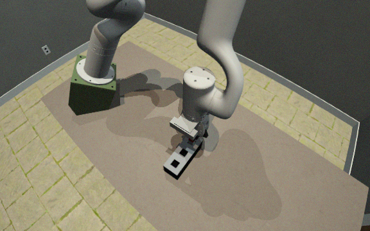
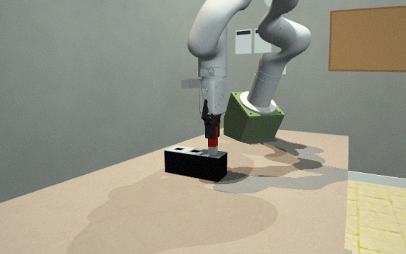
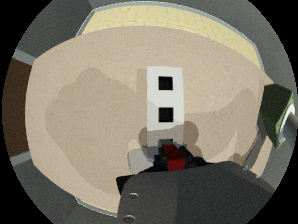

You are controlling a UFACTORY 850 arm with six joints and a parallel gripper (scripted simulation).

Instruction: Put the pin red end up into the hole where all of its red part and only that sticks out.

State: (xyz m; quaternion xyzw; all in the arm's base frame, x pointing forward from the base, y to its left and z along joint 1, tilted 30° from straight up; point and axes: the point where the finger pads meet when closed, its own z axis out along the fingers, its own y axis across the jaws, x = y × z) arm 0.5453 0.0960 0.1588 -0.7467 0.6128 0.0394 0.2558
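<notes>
The block (image 1: pixel 179 162) (image 2: pixel 192 163) (image 3: pixel 153 100) has a white top, black sides and three square holes in a row. The two holes away from the gripper are empty. My gripper (image 2: pixel 212 134) (image 3: pixel 170 155) is shut on the pin (image 1: pixel 191 140) (image 2: pixel 213 142) (image 3: pixel 175 163), around its red upper part. The pin is upright, red end up, at the end hole on the robot base side. A short light grey length shows between the red part and the block's top in the exterior view. Whether its lower end is inside the hole is hard to tell; the fingers partly cover that hole in the wrist view.
The block lies on the beige table top (image 1: pixel 133 167) (image 2: pixel 154 212) (image 3: pixel 110 60). The arm's green base (image 1: pixel 92 97) (image 2: pixel 252 127) (image 3: pixel 276 112) stands at the table's far end. Arm shadows fall across the table and the block's near end.
</notes>
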